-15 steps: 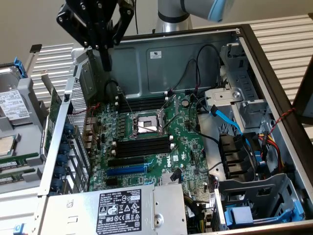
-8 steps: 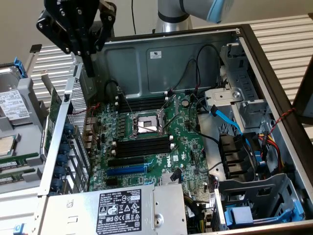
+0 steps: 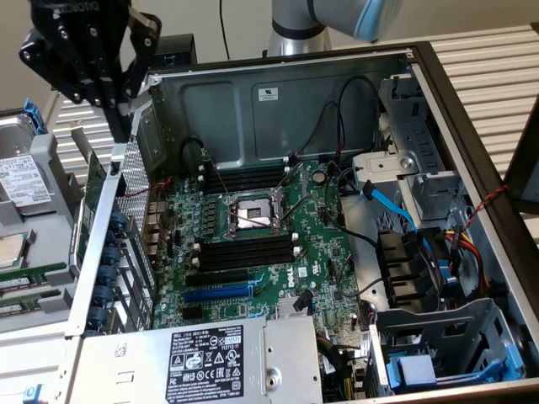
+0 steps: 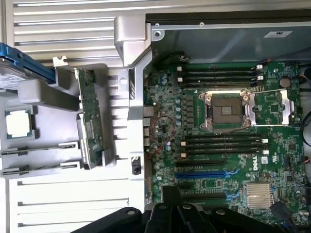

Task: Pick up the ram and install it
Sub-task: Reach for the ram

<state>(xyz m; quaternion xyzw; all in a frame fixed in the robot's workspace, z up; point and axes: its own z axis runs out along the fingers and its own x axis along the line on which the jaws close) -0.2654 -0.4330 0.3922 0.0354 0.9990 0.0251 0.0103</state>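
Two ram sticks (image 4: 39,147) lie as thin dark-green strips in a grey holder (image 4: 53,111) outside the case; they also show at the exterior view's left edge (image 3: 32,276). My black gripper (image 3: 120,124) hangs high above the case's wall at the exterior view's left, well above the holder. It is shut, with nothing visible between its fingers. Its dark body (image 4: 177,211) crosses the wrist view's edge over the motherboard. Black memory slots (image 3: 248,252) run beside the CPU socket (image 3: 253,212) on the green motherboard (image 4: 272,165).
A green card (image 4: 90,121) stands upright in the holder near the ram. A loose CPU (image 4: 18,124) rests beside it. A blue expansion slot (image 3: 217,292), the power supply (image 3: 210,362), cables and the drive cage (image 3: 438,345) crowd the case.
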